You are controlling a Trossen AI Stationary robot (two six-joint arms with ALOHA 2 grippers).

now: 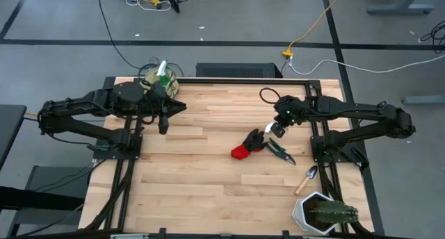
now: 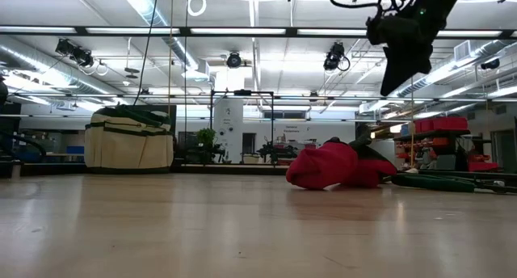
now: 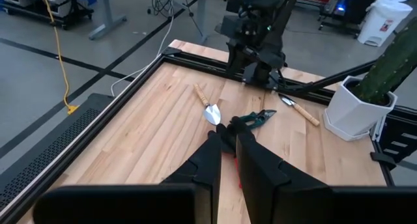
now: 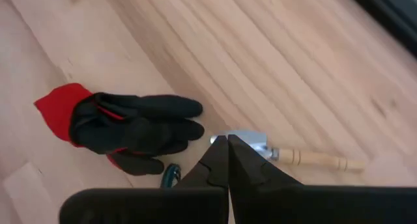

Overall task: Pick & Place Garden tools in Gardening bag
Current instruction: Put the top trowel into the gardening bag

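The right gripper point(image 1: 279, 130) hangs above the table with its fingers pressed together and nothing between them. Just below and ahead of its tips lies a wooden-handled trowel point(image 4: 287, 153), blade nearest the fingertips, handle running straight away from them; its long axis runs crosswise to the closed fingers. The red-and-black glove point(image 1: 248, 146) lies just beside the gripper on the side toward the table's middle, and the pruning shears point(image 1: 279, 151) sit close under it too. A second trowel point(image 1: 306, 179) rests farther off, toward the cactus pot point(image 1: 321, 212).

The left gripper point(image 1: 164, 121) hovers well apart from all of these, fingers nearly pressed together and empty, close beside the gardening bag point(image 1: 159, 79), where a green spray bottle point(image 1: 163, 69) sticks up. The right arm is plainly the nearer one for any tool left on the table.
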